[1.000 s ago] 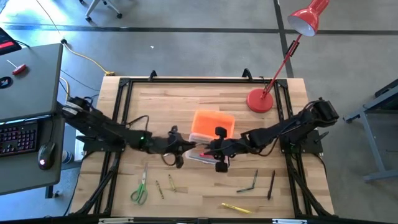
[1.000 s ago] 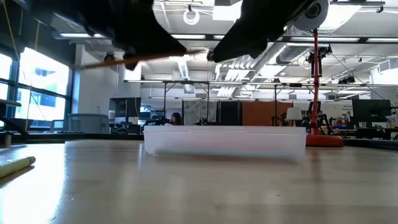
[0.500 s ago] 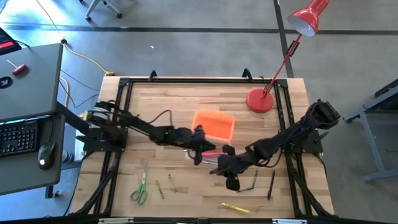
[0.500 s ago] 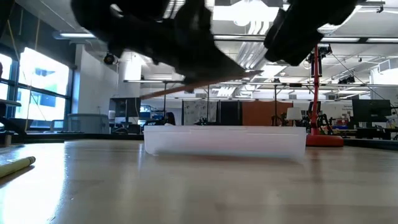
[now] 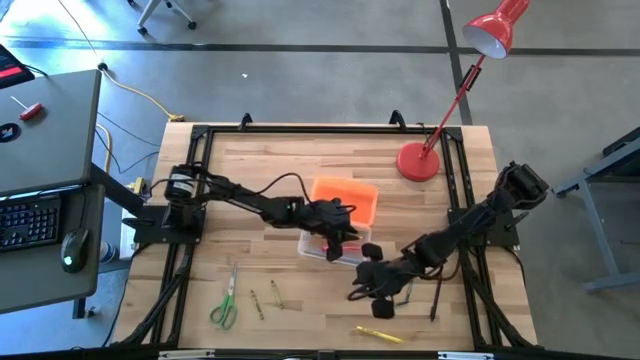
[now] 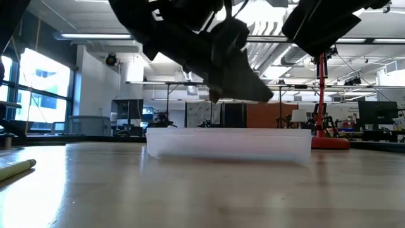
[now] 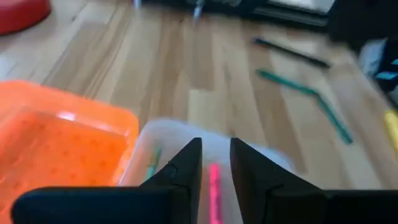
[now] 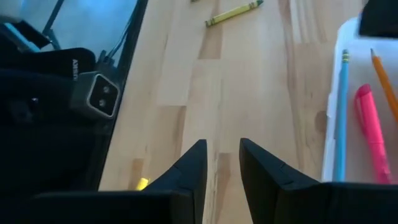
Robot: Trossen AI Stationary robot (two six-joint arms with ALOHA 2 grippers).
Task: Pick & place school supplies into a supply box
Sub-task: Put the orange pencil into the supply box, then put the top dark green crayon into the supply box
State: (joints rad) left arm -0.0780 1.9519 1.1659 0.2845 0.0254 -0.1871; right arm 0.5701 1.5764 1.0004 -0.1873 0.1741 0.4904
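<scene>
Left gripper (image 5: pixel 345 238) over supply box (image 5: pixel 322 247) mid-worktop, jaws slightly apart, empty. Right gripper (image 5: pixel 372 290) near front edge, jaws parted, empty. Pink pen (image 8: pixel 371 129) boxed; scissors (image 5: pixel 225 300), yellow crayon (image 5: pixel 378 334) left.

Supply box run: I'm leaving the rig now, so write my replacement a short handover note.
Left pincer hovers over the clear supply box, fingers slightly apart, holding nothing visible.
Right pincer is near the table's front right, empty, slightly open.
Done: pink marker, blue pencil and orange pencil lie in the box.
Left: green scissors, yellow crayon, green pen, dark pen, two small crayons.
</scene>
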